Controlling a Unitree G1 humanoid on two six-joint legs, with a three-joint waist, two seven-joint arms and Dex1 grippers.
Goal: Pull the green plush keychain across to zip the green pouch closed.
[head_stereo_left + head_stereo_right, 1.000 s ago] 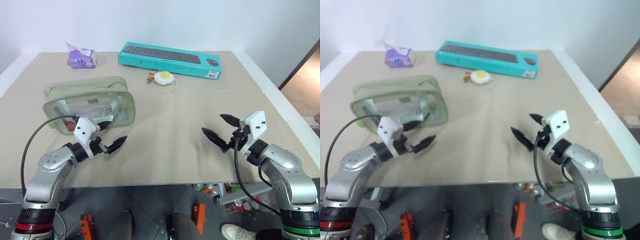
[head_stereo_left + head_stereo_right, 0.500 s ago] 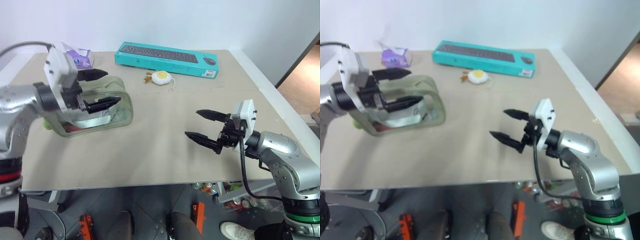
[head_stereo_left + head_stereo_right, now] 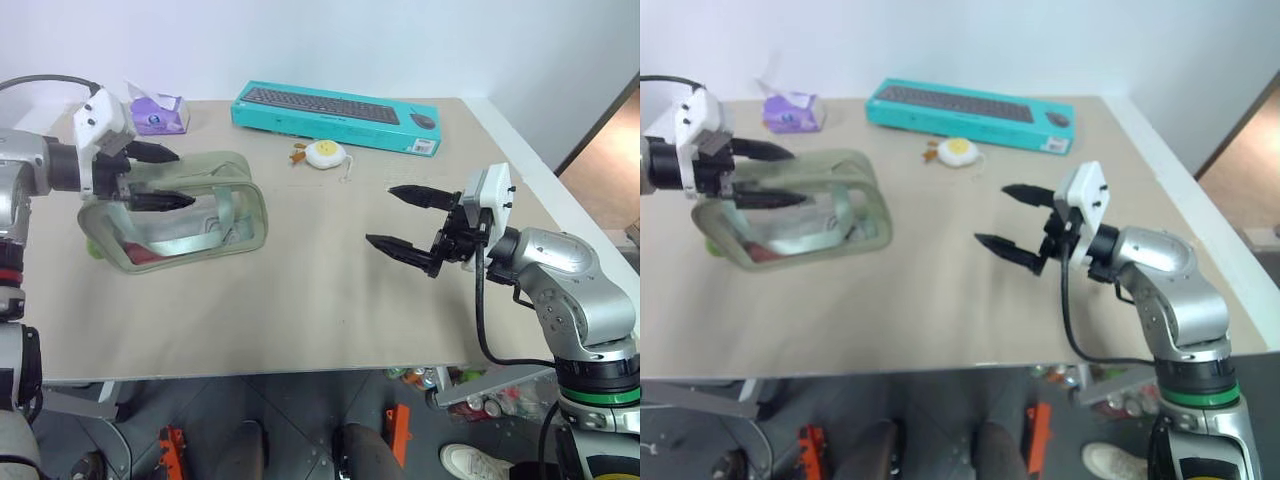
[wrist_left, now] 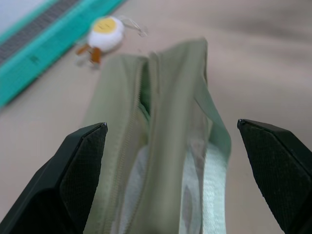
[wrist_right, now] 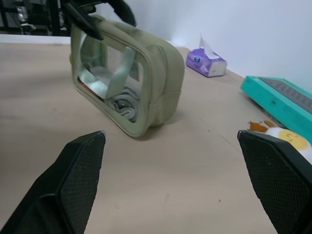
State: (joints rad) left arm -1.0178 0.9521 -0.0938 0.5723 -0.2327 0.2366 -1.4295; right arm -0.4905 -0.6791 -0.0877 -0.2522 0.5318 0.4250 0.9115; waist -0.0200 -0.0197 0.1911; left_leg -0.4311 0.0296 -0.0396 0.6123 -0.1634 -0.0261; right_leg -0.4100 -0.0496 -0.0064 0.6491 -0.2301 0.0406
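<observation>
Left tool [image 3: 158,176] open over green pouch [image 3: 185,215] | beige table [image 3: 320,300] | white wall [image 3: 350,40]

A teal keyboard box [image 3: 338,118] lay along the far edge of the beige surface [image 3: 320,300], its lid picturing a dark keyboard and a mouse. Just in front of it sat a white-and-yellow egg-shaped plush charm [image 3: 325,154] — brown bits at one side, a thin cord trailing from the other. Well apart, at the far left corner, stood a purple tissue pack [image 3: 159,113] with a white tissue sticking up.
</observation>
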